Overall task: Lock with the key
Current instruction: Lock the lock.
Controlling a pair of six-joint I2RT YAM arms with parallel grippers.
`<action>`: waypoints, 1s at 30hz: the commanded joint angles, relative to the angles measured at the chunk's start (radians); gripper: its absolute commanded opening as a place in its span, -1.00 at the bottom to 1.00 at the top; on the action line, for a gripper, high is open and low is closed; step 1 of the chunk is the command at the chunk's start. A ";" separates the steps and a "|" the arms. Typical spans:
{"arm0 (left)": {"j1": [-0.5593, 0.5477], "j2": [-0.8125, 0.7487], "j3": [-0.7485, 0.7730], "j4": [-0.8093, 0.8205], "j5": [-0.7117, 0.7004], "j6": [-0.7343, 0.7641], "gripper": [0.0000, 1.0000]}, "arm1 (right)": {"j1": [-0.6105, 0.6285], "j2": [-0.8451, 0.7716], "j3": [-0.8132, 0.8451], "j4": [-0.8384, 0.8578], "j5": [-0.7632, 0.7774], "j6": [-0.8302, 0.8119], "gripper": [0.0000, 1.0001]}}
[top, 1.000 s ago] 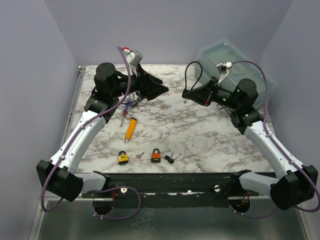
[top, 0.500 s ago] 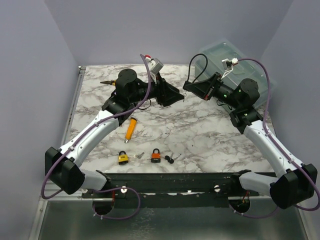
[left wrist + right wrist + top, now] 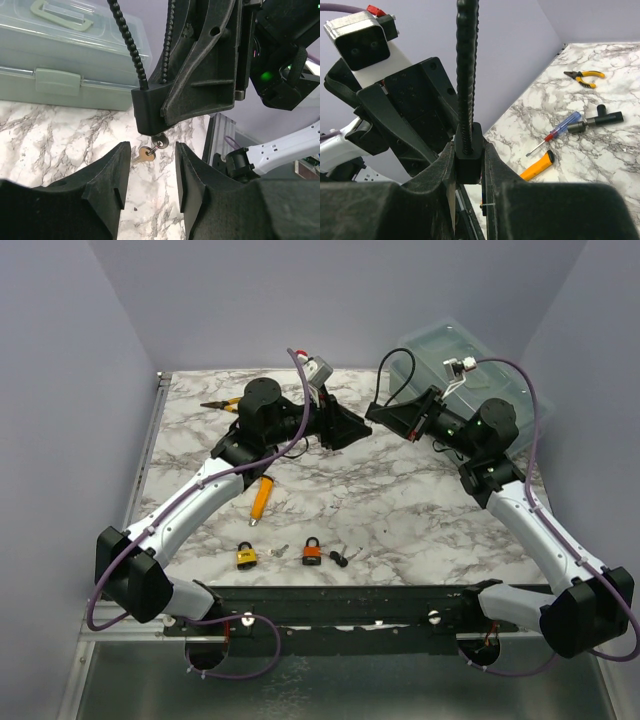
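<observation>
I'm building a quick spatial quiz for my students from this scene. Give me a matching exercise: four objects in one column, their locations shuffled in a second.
Objects
1. key
2. pliers
3. orange padlock
4. clear plastic box

Locations
A. far right corner of the table
B. near edge, right of the yellow padlock
C. dangling below the right gripper tip
D. far left of the table

Pairs: 1-C, 2-D, 3-B, 4-A

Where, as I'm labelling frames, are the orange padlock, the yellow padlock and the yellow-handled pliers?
Orange padlock [image 3: 313, 557]: top external view, its body.
Yellow padlock [image 3: 246, 558]: top external view, its body.
Yellow-handled pliers [image 3: 582, 78]: right wrist view, its pivot.
</observation>
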 commanded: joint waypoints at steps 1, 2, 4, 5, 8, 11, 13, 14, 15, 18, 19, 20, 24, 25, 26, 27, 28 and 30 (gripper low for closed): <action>-0.010 0.001 0.028 0.040 -0.016 0.005 -0.12 | 0.004 0.004 -0.022 0.060 -0.006 0.024 -0.99; -0.010 0.002 0.029 0.040 -0.020 0.007 -0.13 | 0.003 0.005 -0.023 0.064 -0.008 0.026 -0.99; -0.010 0.008 0.034 0.040 -0.023 0.007 -0.19 | 0.004 0.003 -0.024 0.069 -0.012 0.031 -0.99; -0.010 0.011 0.039 0.040 -0.014 0.009 -0.22 | 0.004 0.003 -0.024 0.071 -0.014 0.032 -0.99; -0.011 0.020 0.047 0.040 -0.002 0.005 -0.34 | 0.005 0.003 -0.024 0.074 -0.020 0.037 -0.99; -0.010 0.026 0.048 0.040 -0.002 -0.005 -0.51 | 0.006 0.004 -0.025 0.083 -0.023 0.039 -0.99; -0.010 0.028 0.048 0.041 -0.006 -0.009 -0.61 | 0.006 0.006 -0.025 0.093 -0.028 0.044 -0.99; -0.010 0.027 0.049 0.040 -0.009 -0.012 -0.69 | 0.006 0.006 -0.025 0.094 -0.029 0.046 -0.99; -0.010 0.028 0.050 0.041 -0.010 -0.015 -0.75 | 0.006 0.007 -0.025 0.093 -0.029 0.046 -0.99; -0.010 0.032 0.052 0.041 -0.004 -0.024 -0.92 | 0.006 0.005 -0.026 0.102 -0.031 0.053 -0.99; -0.010 0.032 0.051 0.041 -0.004 -0.031 -0.98 | 0.006 0.005 -0.028 0.108 -0.034 0.056 -0.99; -0.010 0.034 0.052 0.041 -0.002 -0.037 -1.00 | 0.006 0.005 -0.028 0.112 -0.037 0.058 -0.99; -0.010 0.033 0.048 0.052 0.023 -0.064 -1.00 | 0.006 0.004 -0.029 0.125 -0.049 0.069 -0.99; -0.010 0.034 0.047 0.055 0.035 -0.071 -1.00 | 0.005 0.004 -0.029 0.133 -0.053 0.073 -0.99; -0.010 0.035 0.044 0.060 0.045 -0.083 -1.00 | 0.006 0.002 -0.031 0.143 -0.060 0.076 -0.99; -0.010 0.034 0.042 0.064 0.058 -0.093 -1.00 | 0.006 0.002 -0.033 0.160 -0.072 0.078 -0.99; -0.010 0.033 0.040 0.068 0.073 -0.103 -1.00 | 0.005 0.001 -0.035 0.177 -0.084 0.080 -0.99; -0.008 0.032 0.032 0.085 0.107 -0.129 -1.00 | 0.006 0.000 -0.038 0.212 -0.110 0.082 -0.99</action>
